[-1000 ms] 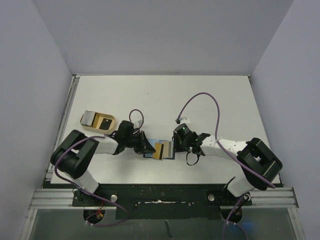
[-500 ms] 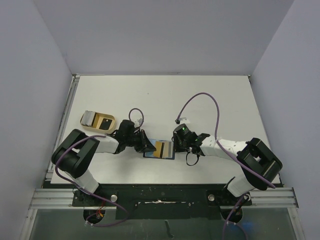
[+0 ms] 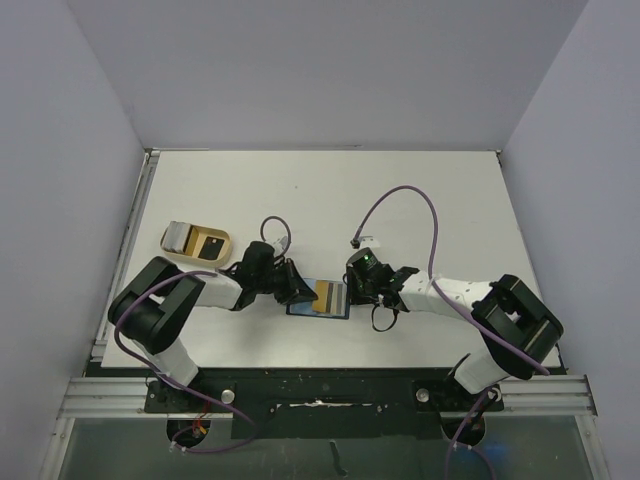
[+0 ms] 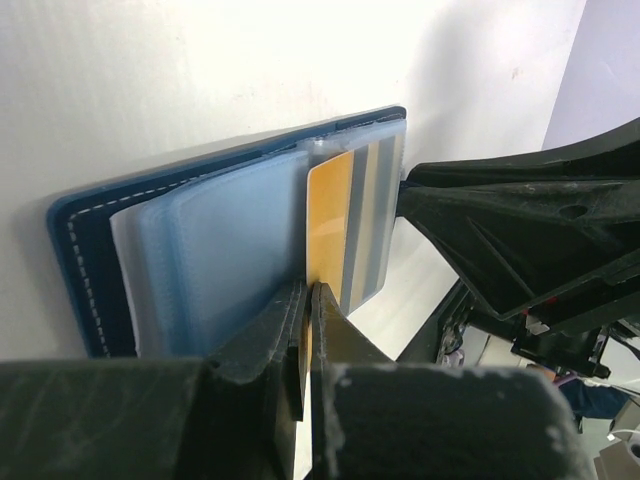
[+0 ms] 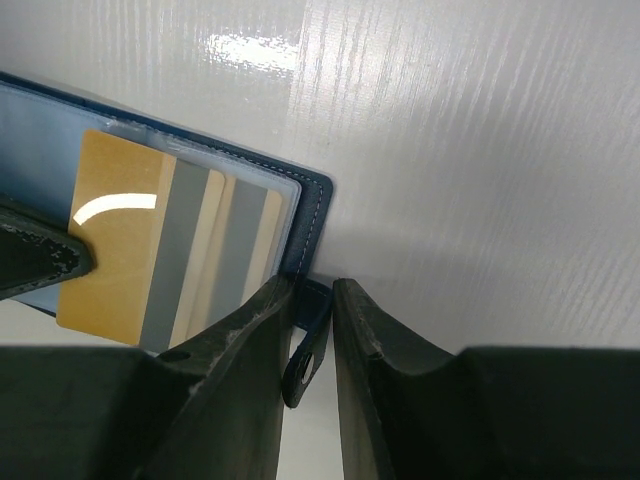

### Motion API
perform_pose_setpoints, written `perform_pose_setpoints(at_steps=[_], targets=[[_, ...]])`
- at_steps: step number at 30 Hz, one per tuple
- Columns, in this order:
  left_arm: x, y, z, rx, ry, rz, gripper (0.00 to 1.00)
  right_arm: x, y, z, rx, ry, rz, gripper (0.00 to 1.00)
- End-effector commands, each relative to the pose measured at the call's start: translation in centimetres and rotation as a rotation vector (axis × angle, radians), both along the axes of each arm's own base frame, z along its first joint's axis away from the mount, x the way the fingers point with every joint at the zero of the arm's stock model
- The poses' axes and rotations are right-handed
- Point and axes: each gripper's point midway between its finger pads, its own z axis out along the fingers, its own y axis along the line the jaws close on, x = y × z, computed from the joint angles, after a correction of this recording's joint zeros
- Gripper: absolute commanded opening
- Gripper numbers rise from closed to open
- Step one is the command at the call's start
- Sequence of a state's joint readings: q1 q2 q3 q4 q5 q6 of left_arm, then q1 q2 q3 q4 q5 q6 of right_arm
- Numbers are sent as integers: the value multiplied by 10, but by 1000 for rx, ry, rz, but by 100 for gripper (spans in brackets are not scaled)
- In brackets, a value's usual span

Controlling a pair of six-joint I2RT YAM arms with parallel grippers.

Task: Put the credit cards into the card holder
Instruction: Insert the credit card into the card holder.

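The open card holder (image 5: 312, 200) lies on the white table (image 5: 460, 150) in the left half of the frame, its navy stitched edge turned toward the centre. A gold card (image 5: 110, 250) with a gray stripe sits partly under the pale translucent sleeves. A black textured tip (image 5: 35, 262) at the left edge touches the card. At bottom centre, the right gripper (image 5: 312, 290) has the holder's snap tab (image 5: 306, 350) loosely between its parted dark fingers (image 5: 235, 360).

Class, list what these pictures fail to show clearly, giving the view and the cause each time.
Top view: tray contents, too small.
Left wrist view: gold card, its near edge hidden between left claw fingers.
Right wrist view: snap tab, its lower end behind right claw; card holder cut off at the left edge.
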State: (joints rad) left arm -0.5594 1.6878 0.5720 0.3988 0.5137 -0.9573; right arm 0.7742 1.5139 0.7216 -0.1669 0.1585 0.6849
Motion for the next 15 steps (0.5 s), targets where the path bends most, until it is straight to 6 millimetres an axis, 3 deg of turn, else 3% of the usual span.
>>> perform_pose_setpoints(at_steps=[1,4,15], targets=[[3,-9,-2,-1,-37,6,0,2,12,5,46,-27,2,24],[2,-11,0,-5,-40,0,0,2,13,5,50,-25,-2,24],[13,-2,15,88,-137,32,32,1,10,7,50,-33,-13,23]])
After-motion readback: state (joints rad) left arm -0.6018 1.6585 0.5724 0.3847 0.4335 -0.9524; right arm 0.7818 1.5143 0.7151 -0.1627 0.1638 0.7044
